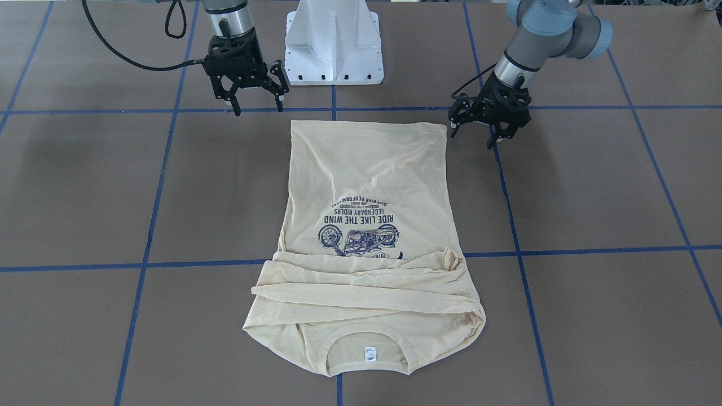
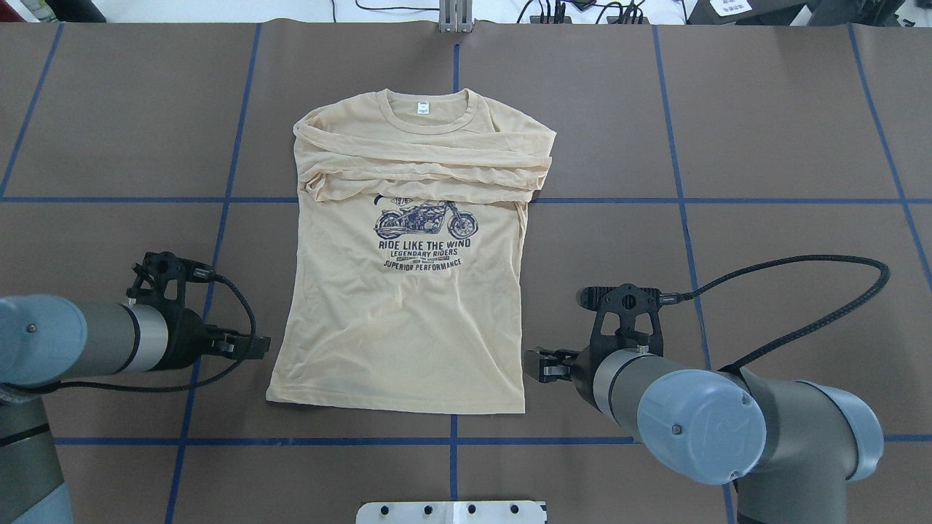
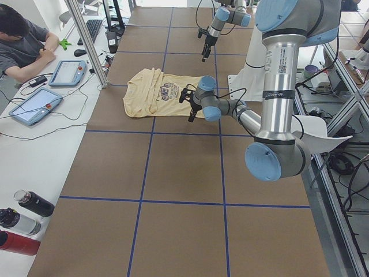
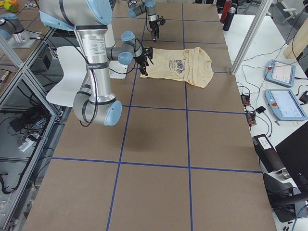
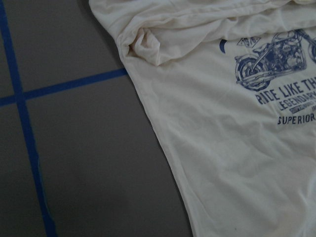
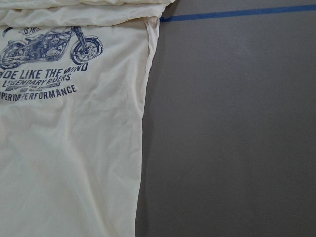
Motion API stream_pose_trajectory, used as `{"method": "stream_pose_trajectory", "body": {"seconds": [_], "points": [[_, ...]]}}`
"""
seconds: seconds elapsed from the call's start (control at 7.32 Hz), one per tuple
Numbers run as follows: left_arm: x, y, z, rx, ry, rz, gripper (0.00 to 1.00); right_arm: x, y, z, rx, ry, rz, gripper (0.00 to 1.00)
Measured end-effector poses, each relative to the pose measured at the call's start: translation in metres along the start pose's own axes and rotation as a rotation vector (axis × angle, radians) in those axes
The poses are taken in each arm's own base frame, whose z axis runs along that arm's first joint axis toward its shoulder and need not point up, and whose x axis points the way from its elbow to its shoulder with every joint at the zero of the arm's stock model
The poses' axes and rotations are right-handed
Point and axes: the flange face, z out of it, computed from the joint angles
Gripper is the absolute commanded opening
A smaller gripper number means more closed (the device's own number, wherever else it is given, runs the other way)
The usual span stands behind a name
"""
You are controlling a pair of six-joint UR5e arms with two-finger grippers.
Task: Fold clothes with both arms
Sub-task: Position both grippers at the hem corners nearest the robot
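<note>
The shirt lies flat and print-up on the bench, about midway between its two ends. Its hem faces the robot's edge and its collar faces the operators' edge, with the white label showing inside the neck. Both sleeves are folded across the chest in a layered band that covers the top of the motorcycle print. The body below the print is smooth, with light creases.

The left gripper hangs just outside the hem corner on the robot's left. Its fingers are spread and hold nothing, and it is clear of the cloth. The right gripper hangs near the opposite hem corner, a little nearer the robot's edge, and is likewise released and empty. The white base stands at the robot's edge, in line with the shirt's middle.
</note>
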Motion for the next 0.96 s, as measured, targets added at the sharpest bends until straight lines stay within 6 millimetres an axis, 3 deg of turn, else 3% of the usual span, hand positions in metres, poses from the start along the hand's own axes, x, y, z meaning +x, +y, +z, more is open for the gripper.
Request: {"method": "stream_pose_trajectory", "body": {"seconds": [0.14,0.41,0.68,0.96], "points": [[0.012,0.018,0.009,-0.017,-0.002,-0.029,0.83,0.000,0.000,0.000,0.001,0.000,-0.001,1.00],[0.048,0.031,0.026,-0.052,-0.043,-0.072,0.60,0.000,0.001,0.000,0.001,0.001,-0.001,1.00],[0.071,0.034,0.033,-0.076,-0.074,-0.076,0.56,0.000,0.001,0.000,0.003,0.002,-0.001,1.00],[0.072,0.035,0.036,-0.085,-0.084,-0.072,0.54,-0.002,0.001,0.000,0.003,-0.001,-0.001,1.00]]}}
